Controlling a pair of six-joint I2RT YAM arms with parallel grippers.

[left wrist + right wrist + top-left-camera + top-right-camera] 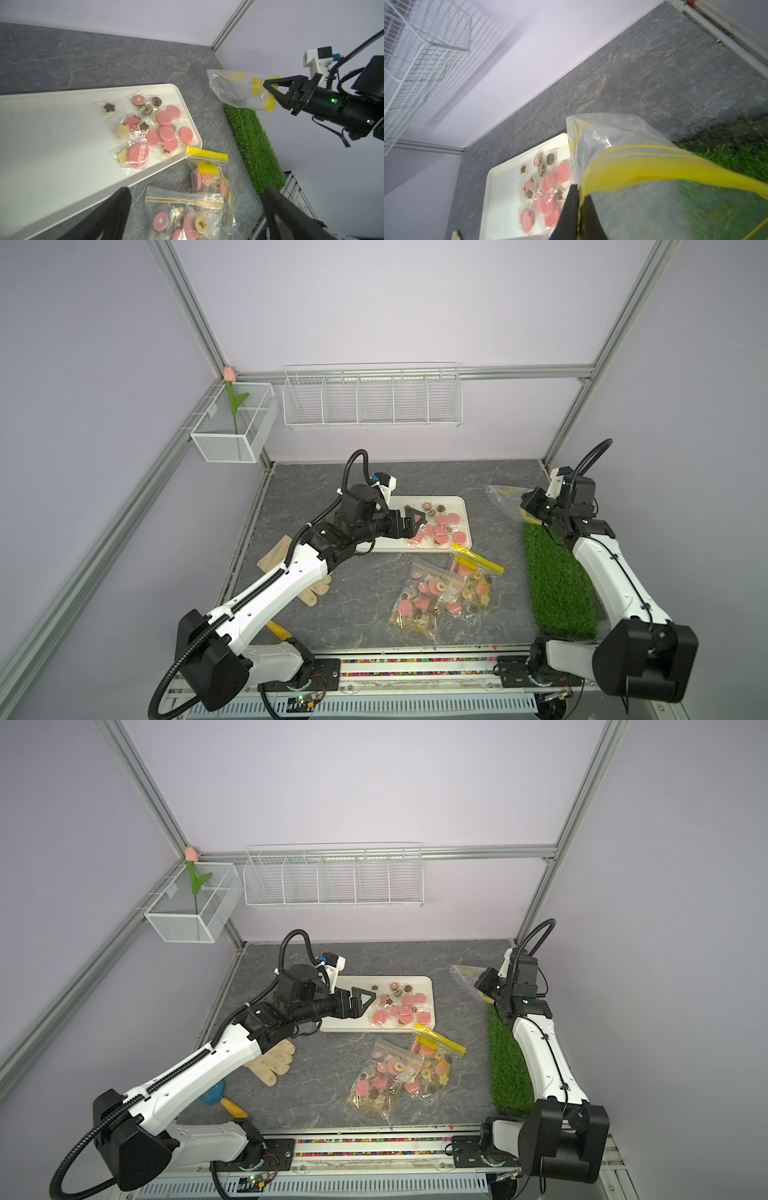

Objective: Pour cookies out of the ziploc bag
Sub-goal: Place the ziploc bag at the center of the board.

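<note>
Item: my right pincer (268, 88), clenched on the yellow zip edge of a slack ziploc bag (234, 91) above the grass mat (253, 143); left pincer (417, 526) released, over the tray (52, 128). Location of cookies (164, 128): heaped at the tray's mat-side end. Risks: thin grip slipping; left fingers nudging cookies overboard. Unclear: any remnants inside bag, through glare.

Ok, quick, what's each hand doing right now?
Left hand: open, holding nothing, above the tray.
Right hand: closed on the empty ziploc bag at its yellow zip edge.
</note>
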